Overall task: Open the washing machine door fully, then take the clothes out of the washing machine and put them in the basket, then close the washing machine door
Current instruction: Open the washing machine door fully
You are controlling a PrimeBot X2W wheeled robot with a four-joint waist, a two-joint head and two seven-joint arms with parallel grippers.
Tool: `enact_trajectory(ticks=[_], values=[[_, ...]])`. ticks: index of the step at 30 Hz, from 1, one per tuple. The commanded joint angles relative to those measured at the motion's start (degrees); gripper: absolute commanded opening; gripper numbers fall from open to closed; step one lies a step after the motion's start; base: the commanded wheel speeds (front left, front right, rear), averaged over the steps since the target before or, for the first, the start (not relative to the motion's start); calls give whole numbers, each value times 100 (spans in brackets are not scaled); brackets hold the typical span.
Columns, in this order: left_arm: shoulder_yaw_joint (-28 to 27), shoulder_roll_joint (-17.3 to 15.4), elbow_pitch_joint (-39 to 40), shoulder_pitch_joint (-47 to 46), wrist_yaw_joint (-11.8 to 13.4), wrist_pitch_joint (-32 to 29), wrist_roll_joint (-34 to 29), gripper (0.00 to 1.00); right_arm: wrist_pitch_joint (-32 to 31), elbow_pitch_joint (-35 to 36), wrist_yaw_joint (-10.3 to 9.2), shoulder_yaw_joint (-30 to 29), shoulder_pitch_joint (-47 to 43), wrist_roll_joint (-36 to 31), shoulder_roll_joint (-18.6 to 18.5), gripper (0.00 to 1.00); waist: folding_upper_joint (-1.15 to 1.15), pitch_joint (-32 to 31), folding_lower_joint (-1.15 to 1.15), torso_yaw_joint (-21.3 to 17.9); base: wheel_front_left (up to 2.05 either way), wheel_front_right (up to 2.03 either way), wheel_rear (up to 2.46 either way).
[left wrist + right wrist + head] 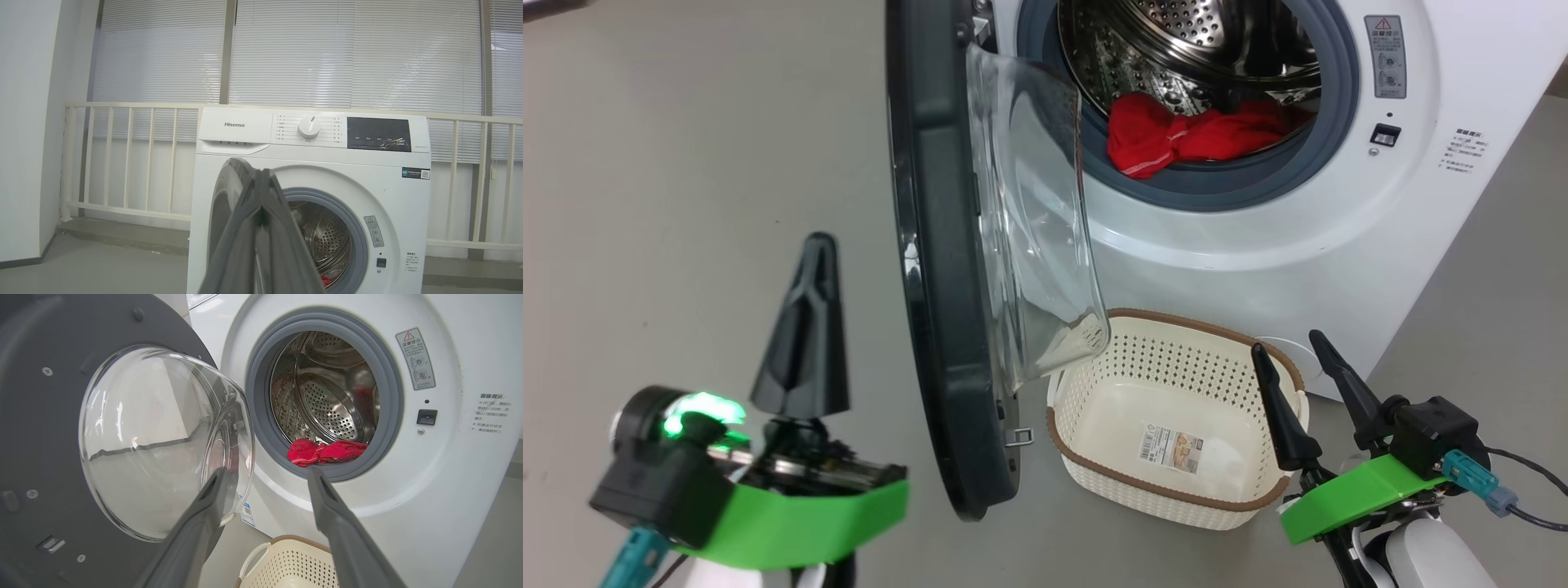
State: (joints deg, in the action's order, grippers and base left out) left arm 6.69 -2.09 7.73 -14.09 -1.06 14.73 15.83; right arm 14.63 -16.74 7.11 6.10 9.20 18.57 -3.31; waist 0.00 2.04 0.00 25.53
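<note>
High on the washing machine: dial.

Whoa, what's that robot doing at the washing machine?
It is set to unload laundry. The washing machine door stands open, and the red clothes lie at the front of the drum in the washing machine. The basket on the floor below is empty. The left gripper is shut and the right gripper open; neither holds anything.

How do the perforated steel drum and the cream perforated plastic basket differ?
The perforated steel drum holds the bright red clothes; the cream perforated plastic basket holds just its bottom sticker. The drum is round shiny metal inside the white washing machine; the basket is a brown-rimmed rounded rectangle on the floor. Both are perforated.
</note>
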Motion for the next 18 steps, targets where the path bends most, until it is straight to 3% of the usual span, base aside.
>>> enact_trajectory(ticks=[1, 8, 18], values=[[-40, -78, 290, -233, -52, 27, 36, 0, 37, 116, 37, 131, 94, 136, -12, 100, 0, -4, 0, -22, 0, 0, 0], [751, -78, 391, -222, -268, 27, 110, 0, 37, 142, 37, 114, 95, 171, -1, 100, 0, -10, 0, -111, 0, 0, 0], [1490, -96, -571, -10, -514, -106, 320, 0, 37, 166, 37, 99, 124, 206, 17, 100, 0, 61, 0, -231, 0, 0, 0]])
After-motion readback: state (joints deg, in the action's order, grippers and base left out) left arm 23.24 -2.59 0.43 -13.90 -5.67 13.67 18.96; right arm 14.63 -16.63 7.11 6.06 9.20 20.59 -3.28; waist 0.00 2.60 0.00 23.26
